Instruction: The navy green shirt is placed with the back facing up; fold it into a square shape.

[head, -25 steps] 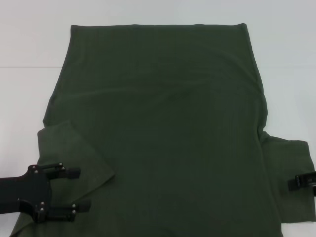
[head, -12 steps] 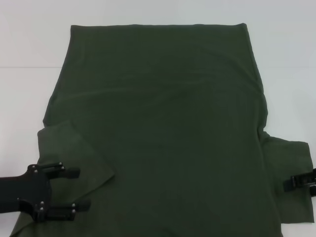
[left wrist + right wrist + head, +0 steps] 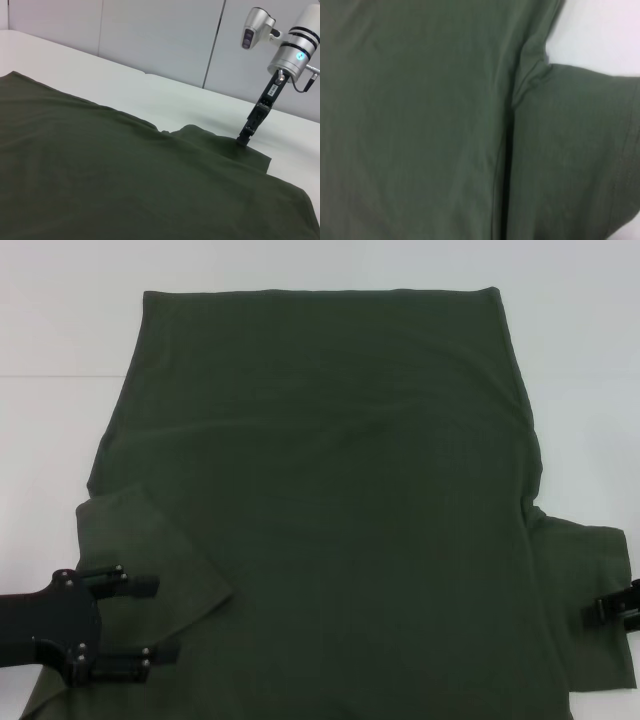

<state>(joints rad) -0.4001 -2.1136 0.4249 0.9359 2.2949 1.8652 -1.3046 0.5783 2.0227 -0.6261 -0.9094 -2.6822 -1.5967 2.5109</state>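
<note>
Currently the navy green shirt [image 3: 330, 500] lies flat on the white table [image 3: 60, 330]. Lower left, the left end effector [image 3: 150, 620] is spread over the folded sleeve. At the right edge, the right end effector [image 3: 600, 612] touches the other sleeve; its state is unclear.

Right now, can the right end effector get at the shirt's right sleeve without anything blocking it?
Probably yes. The right end effector already sits at the outer edge of the right sleeve of the navy green shirt, tip down on the fabric in the left wrist view, with nothing between them. The left end effector hovers over the opposite sleeve.

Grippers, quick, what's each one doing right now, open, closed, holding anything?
Left end effector: open, over the shirt's folded-in left sleeve, holding nothing.
Right end effector: at the right sleeve's edge; open or shut cannot be told.
</note>
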